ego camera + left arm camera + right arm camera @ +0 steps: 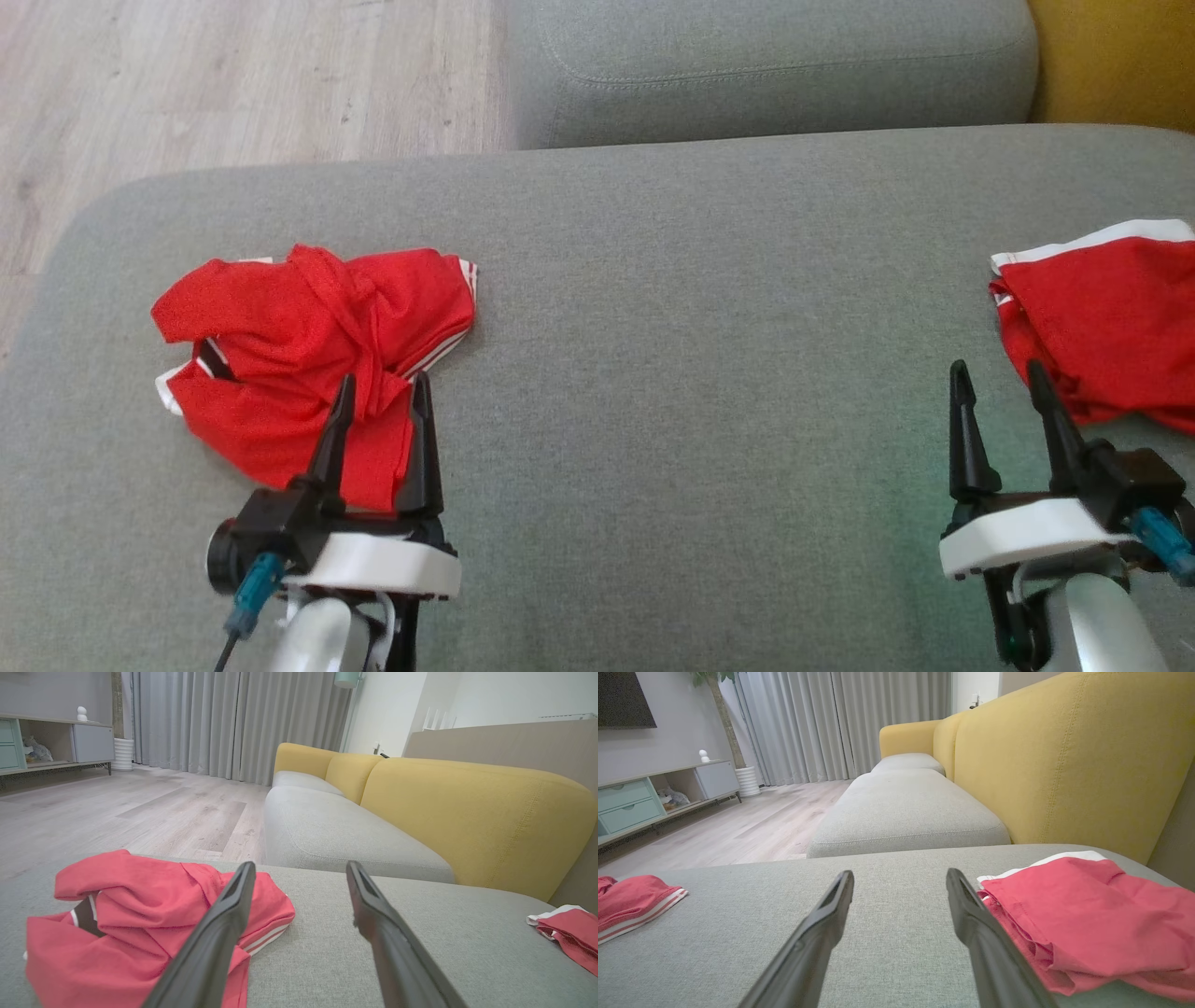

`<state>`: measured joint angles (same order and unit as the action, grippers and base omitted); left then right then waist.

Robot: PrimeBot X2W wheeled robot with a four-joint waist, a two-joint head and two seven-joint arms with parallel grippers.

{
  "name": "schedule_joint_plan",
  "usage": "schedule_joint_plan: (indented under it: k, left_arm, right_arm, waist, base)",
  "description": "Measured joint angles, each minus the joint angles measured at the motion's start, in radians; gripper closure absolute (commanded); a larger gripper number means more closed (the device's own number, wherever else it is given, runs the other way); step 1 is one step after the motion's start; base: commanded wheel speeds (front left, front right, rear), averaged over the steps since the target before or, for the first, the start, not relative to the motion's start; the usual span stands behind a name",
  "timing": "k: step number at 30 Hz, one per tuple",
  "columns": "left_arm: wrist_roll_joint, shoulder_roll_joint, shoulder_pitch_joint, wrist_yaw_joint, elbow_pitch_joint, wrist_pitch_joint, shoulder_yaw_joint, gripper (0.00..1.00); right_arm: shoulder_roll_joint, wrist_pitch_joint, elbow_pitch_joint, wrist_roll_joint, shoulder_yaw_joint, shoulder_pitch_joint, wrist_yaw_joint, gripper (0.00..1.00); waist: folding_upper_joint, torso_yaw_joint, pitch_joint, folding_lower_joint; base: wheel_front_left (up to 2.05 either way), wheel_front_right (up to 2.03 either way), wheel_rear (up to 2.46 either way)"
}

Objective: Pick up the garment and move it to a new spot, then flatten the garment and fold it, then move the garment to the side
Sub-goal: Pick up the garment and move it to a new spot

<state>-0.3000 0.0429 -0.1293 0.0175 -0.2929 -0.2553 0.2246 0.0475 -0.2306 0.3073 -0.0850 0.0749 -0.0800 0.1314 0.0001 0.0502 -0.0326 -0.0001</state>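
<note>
A crumpled red garment (308, 364) with white stripes lies in a heap at the left of the grey sofa seat (691, 392). My left gripper (383, 387) hovers open over its near edge, nothing between the fingers; the left wrist view shows the garment (135, 924) left of and under the left finger (219, 933). A second red garment (1102, 327) with white trim lies flatter at the right edge. My right gripper (997, 373) stands open just left of it, empty; the right wrist view has that garment (1092, 919) beside the right finger (980, 938).
A second grey seat cushion (775, 65) lies beyond the seat, with the yellow backrest (1111, 61) at the far right. Wooden floor (233, 79) runs past the seat's far-left edge. Between the two garments the seat is bare fabric.
</note>
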Motion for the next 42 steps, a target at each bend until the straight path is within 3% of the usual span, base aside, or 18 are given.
schedule_joint_plan:
  k: [23, 42]
  left_arm:
    - [0.000, 0.000, 0.007, -0.002, 0.001, 0.000, -0.005, 0.00]
    - [0.039, 0.001, 0.026, 0.000, -0.035, 0.000, -0.058, 0.00]
  right_arm:
    - [-0.001, -0.017, 0.012, -0.013, -0.008, 0.002, 0.000, 0.00]
    - [-0.002, -0.018, -0.019, -0.100, -0.170, 0.069, 0.000, 0.00]
  waist:
    - [0.0000, 0.012, 0.009, 0.0001]
    - [0.0000, 0.266, 0.053, 0.0000]
  base:
    - [0.00, 0.00, 0.00]
    - [0.00, 0.00, 0.00]
